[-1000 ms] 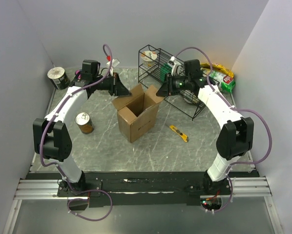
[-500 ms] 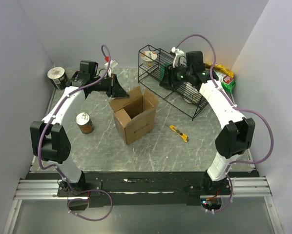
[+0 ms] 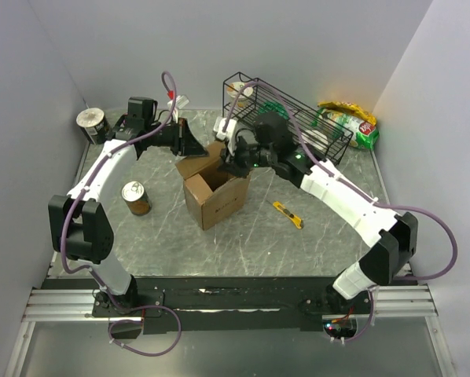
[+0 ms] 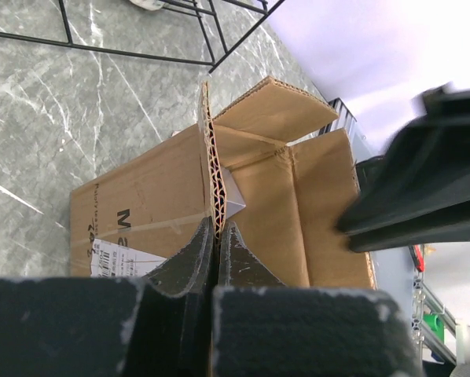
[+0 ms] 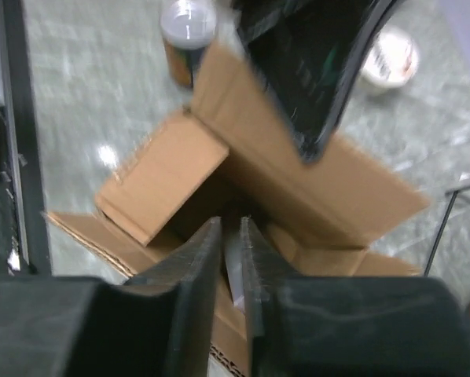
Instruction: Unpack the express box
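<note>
The left arm is reaching in from the far left, its gripper (image 4: 217,230) clamping shut on a flap (image 4: 208,149) of the box (image 3: 219,196). The right arm is stretching over the box, its gripper (image 5: 231,229) pointing into the open top with fingers nearly together; whether they are gripping the pale item (image 4: 233,202) inside cannot be told. The box is sitting mid-table (image 3: 321,236), near the wire rack (image 3: 298,118).

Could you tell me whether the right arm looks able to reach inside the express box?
Probably yes: the express box stands open, the left gripper pinches one flap, and the right gripper hangs over the opening.
</note>
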{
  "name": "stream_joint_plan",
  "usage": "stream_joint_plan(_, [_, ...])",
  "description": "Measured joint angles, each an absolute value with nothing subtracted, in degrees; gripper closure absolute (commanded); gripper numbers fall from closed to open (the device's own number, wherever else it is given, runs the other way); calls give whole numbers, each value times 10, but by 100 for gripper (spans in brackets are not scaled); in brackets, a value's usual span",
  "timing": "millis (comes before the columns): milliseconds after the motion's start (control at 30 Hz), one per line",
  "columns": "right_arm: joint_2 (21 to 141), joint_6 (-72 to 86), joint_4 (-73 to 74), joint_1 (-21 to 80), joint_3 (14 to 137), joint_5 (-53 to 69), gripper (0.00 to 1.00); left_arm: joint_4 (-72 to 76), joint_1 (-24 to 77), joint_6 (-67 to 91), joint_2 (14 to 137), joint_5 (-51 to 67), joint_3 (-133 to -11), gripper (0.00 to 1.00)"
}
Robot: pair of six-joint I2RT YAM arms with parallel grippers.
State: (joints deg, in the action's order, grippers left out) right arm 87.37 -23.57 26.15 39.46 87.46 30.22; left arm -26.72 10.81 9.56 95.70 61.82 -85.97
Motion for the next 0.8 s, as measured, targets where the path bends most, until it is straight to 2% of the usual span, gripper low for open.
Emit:
stream_joint_plan(267, [916,-304,304,416,850,250,86,-220,108,141,934,617,-820,99])
stream_joint_plan(800, [926,-326,292,467,819,254,80,-135,112,250,905,637,-761,99])
